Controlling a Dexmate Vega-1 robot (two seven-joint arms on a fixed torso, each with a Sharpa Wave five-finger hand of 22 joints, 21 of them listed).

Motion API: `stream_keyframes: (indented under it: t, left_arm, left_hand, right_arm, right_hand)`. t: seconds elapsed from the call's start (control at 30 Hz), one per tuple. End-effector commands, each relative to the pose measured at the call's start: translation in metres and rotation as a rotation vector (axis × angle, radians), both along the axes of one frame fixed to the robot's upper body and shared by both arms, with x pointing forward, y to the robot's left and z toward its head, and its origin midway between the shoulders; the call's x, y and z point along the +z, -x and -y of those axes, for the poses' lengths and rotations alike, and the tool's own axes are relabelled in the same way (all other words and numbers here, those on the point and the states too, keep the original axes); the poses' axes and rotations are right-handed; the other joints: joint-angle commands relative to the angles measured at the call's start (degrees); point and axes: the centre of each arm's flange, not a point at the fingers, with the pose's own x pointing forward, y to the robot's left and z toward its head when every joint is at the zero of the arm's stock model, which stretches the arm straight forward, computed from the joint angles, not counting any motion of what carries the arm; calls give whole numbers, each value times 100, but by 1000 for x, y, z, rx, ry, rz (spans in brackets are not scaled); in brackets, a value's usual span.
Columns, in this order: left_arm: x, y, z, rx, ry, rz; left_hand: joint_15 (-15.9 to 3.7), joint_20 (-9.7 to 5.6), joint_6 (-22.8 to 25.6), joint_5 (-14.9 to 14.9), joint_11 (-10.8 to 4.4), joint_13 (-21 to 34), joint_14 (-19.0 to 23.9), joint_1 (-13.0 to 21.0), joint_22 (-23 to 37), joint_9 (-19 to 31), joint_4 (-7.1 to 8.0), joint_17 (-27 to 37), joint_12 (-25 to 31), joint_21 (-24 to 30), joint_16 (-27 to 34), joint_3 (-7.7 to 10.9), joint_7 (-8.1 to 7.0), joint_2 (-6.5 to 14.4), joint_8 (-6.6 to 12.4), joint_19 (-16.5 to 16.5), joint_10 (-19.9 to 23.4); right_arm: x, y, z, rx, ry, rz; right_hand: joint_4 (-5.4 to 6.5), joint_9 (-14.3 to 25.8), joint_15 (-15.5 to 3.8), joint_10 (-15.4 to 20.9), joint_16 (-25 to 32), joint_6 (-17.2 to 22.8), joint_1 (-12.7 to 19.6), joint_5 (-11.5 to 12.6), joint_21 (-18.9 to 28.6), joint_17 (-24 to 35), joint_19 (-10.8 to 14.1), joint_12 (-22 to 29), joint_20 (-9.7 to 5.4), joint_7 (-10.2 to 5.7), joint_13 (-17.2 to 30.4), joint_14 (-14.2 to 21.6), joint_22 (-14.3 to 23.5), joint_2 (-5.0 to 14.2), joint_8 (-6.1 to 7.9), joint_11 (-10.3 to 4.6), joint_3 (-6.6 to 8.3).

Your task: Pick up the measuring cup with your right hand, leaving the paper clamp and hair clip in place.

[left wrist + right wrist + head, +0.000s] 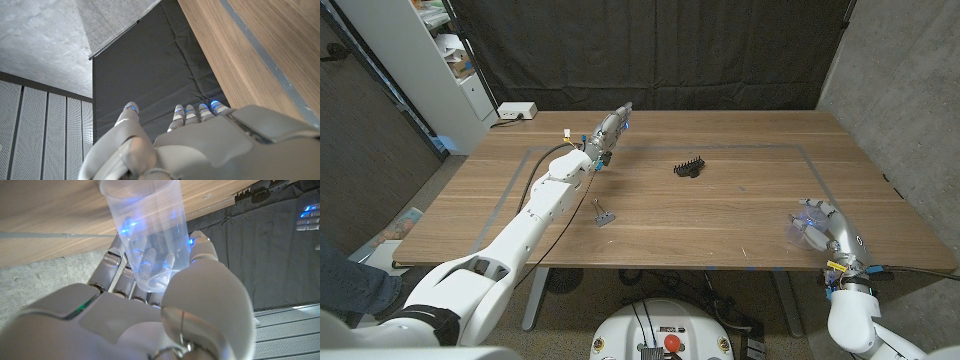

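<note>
Holding the measuring cup (147,235) is the right robot hand (823,232), and that is the heart of the task apparently done: in the right wrist view the clear plastic cup sits between the thumb and the curled fingers (117,270), pinched around its lower part with its open rim pointing away from the palm. In the head view the cup (807,224) shows as a pale, see-through shape at the right hand, over the near right part of the surface (740,200). Whether it has fully left the wood I cannot tell for sure from these angles, though the wrist view suggests it is tipped and carried, not standing.

The two things meant to stay put look undisturbed. The black hair clip (689,168) lies near the middle of the surface, well apart from either hand. The paper clamp (603,214) lies left of centre, beside the left forearm but apart from it, as far as I can judge.

The left robot hand (608,130) reaches out over the far left part of the surface, its fingers spread and straight, holding nothing; the left wrist view shows the same outstretched fingertips (179,112) with nothing between them.

What is left, in my judgement, is little: a clear lift, if not already made, and a steady hold without squeezing the thin plastic
</note>
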Motion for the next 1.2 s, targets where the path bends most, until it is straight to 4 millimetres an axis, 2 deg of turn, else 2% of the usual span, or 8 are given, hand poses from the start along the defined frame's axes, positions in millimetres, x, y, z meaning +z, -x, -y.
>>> stream_keyframes:
  t: [0.03,0.4,0.67,1.2]
  left_arm:
    - [-2,0,-2,-7,14,4]
    - [-4,2,-5,-10,23,15]
    - [-7,2,-11,-13,43,14]
    - [-8,5,-19,-23,54,26]
  left_hand:
    - [0,35,10,-21,-2,13,-107,-7,29,20,-20,15,44,-6,34,-1,-25,25,28,-276,-9]
    - [2,34,10,-21,-5,14,-106,-9,29,20,-24,15,46,-6,34,-3,-24,28,29,-278,-7]
    - [8,37,12,-21,-3,14,-105,-10,30,20,-26,15,46,-5,35,-5,-28,31,30,-277,-7]
    - [1,33,12,-21,-1,14,-113,-12,30,20,-32,15,48,-6,32,-8,-27,36,31,-282,-5]
  right_arm:
    - [14,9,0,-4,12,19]
    - [28,19,1,-15,40,54]
    - [46,31,0,8,61,87]
    - [73,41,-2,46,81,106]
  right_hand:
    - [18,37,-250,-31,40,-38,386,-47,48,63,398,44,-322,13,42,80,14,394,20,1,47]
    - [33,86,-254,2,53,-57,398,-149,80,148,402,91,-316,23,101,149,23,412,58,-4,51]
    - [38,126,-261,10,52,-39,425,-237,116,218,422,122,-336,71,149,188,29,444,101,23,71]
    - [41,186,-280,-25,29,-27,469,-392,167,333,417,152,-367,101,227,221,37,482,158,57,102]
